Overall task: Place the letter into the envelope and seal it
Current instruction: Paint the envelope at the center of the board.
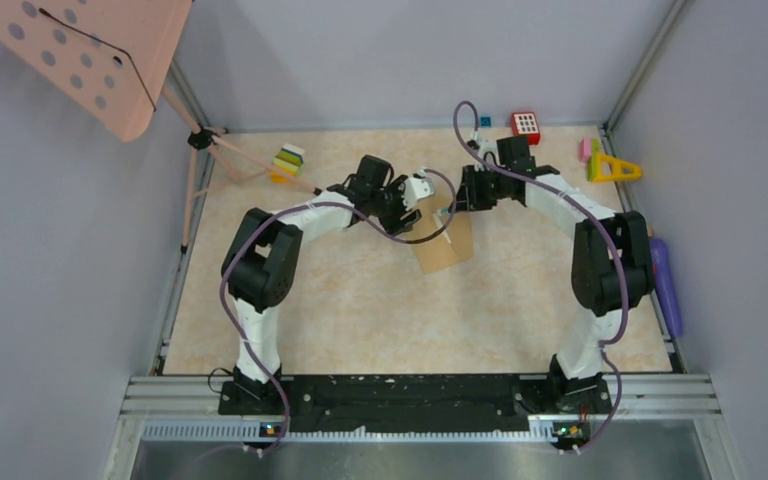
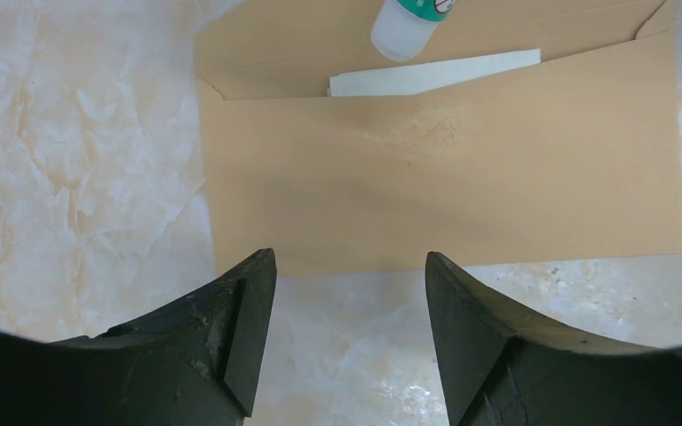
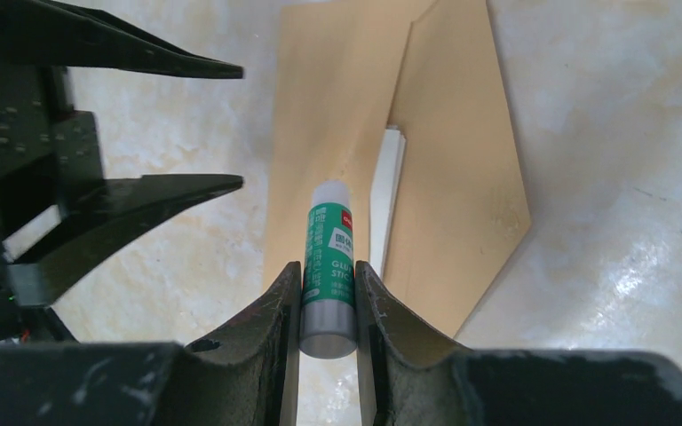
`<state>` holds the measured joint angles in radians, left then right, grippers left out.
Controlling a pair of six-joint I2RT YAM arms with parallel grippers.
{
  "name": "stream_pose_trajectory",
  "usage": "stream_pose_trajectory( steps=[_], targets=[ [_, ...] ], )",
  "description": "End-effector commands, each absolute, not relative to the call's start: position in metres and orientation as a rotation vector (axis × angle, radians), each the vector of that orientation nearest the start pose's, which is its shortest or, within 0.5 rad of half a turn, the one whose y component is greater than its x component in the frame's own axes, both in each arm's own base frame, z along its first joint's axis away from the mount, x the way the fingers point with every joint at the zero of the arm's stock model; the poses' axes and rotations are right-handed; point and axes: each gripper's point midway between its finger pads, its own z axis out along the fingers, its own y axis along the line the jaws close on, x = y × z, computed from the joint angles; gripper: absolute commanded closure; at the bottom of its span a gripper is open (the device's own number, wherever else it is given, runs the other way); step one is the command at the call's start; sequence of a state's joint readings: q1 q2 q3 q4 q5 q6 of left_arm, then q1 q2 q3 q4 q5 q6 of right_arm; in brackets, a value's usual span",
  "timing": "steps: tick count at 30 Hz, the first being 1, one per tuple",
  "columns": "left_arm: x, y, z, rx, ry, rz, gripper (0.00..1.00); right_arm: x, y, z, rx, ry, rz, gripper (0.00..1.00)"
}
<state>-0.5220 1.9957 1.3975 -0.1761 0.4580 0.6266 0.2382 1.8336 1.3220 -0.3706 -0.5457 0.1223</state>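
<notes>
Sealing step: envelope (image 2: pixel 444 195) lying flat mid-table (image 2: pixel 71 177), flap (image 2: pixel 302 44) open, letter (image 2: pixel 435 73) tucked inside. Right pincer (image 3: pixel 327 271) gripping glue stick (image 3: pixel 329 257), tip over the flap. Left pincer (image 2: pixel 348 257) gaping wide, hovering just left of the envelope. Next probably needing glue along the flap, then folding.

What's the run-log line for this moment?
left gripper: open, at envelope edge | right gripper: shut on glue stick, over flap | letter: in envelope, edge showing | flap: open
</notes>
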Motion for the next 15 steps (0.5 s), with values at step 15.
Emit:
stream_pose_trajectory(
  steps=[15],
  targets=[
    [0.433,-0.324,0.043,1.599,1.721,-0.306,0.37,0.417,0.210,0.123,-0.328,2.387,1.025,1.00]
  ],
)
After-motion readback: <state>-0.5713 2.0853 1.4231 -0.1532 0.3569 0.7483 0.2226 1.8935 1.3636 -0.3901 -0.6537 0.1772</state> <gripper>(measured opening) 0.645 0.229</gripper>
